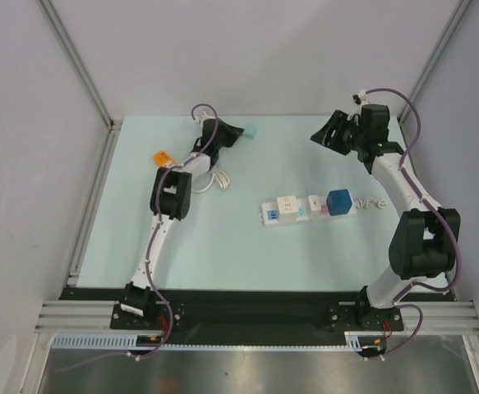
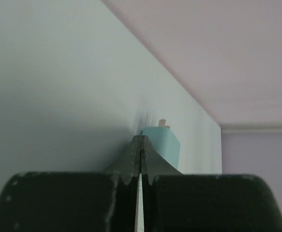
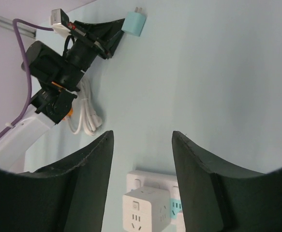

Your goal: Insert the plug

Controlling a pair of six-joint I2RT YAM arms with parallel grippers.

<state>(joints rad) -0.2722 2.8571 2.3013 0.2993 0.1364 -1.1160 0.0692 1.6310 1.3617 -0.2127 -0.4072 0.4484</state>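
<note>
A small teal plug (image 1: 252,131) (image 2: 164,143) (image 3: 134,23) lies on the pale table near the back, its prongs pointing away from the left arm. My left gripper (image 1: 239,135) (image 2: 141,138) is shut with nothing between its fingers, its tips right at the plug's near side; whether they touch it I cannot tell. The white power strip (image 1: 315,202) (image 3: 140,177) lies mid-table and carries a white cube adapter (image 1: 287,207) (image 3: 145,210) and a blue cube (image 1: 339,202). My right gripper (image 1: 326,131) (image 3: 141,133) hangs open above the back right of the table, empty, looking down toward the strip.
A coiled white cable (image 1: 215,180) (image 3: 85,121) and an orange tag (image 1: 162,158) lie beside the left arm. A white twisted tie (image 1: 375,202) sits at the strip's right end. Metal frame rails (image 1: 91,205) border the table, with walls behind.
</note>
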